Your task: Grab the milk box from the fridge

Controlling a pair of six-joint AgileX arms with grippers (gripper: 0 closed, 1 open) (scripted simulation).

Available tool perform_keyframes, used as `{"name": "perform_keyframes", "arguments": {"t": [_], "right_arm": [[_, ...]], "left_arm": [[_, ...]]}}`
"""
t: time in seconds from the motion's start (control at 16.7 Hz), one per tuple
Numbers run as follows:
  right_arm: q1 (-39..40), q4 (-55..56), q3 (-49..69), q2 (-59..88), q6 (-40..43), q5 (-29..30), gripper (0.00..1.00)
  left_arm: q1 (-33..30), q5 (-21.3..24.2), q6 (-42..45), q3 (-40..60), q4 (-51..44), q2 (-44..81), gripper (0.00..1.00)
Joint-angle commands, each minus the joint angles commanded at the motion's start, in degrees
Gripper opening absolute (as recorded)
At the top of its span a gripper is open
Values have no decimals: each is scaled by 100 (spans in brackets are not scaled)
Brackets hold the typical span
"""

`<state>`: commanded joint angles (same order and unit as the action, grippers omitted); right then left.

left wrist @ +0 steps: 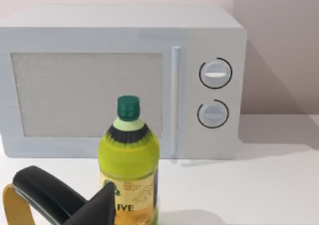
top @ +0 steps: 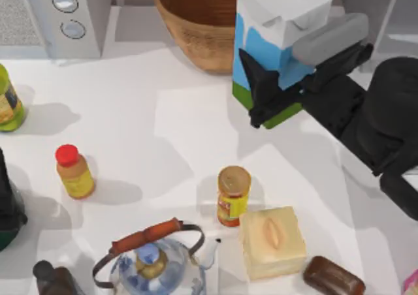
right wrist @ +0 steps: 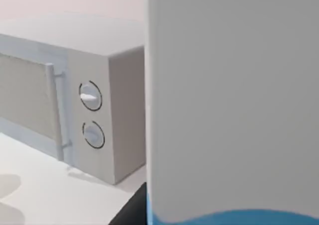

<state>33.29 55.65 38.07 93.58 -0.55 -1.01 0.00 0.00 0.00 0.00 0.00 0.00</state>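
Observation:
The milk box (top: 281, 11), a white gable-top carton with a light blue band and a green base, hangs tilted above the table at the back right. My right gripper (top: 282, 79) is shut on it, one dark finger (top: 260, 89) lying across its blue and green side. Its white wall (right wrist: 234, 100) looms close in the right wrist view. A light grey frame of the fridge (top: 392, 14) shows at the back right corner. My left arm (top: 8, 203) stays at the left edge, with one dark fingertip (left wrist: 97, 210) near a yellow-green bottle (left wrist: 128, 170).
A wicker basket (top: 196, 21) stands just left of the carton, and a white microwave (top: 65, 14) at the back left. On the table are a red-capped bottle (top: 74, 172), a can (top: 233, 195), a pale yellow block (top: 272, 241), a kettle (top: 153, 262) and a brown bar (top: 333, 277).

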Motion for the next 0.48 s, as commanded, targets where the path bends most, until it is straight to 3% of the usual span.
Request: {"name": "perform_keyframes", "arguments": {"t": [0.24, 0.48], "right_arm": [[534, 891, 611, 1574, -17, -20, 0], [773, 1285, 882, 2233, -26, -35, 0]], "left_arm": [[0, 0, 0, 0, 0, 0, 100], [0, 0, 0, 0, 0, 0, 100]]}}
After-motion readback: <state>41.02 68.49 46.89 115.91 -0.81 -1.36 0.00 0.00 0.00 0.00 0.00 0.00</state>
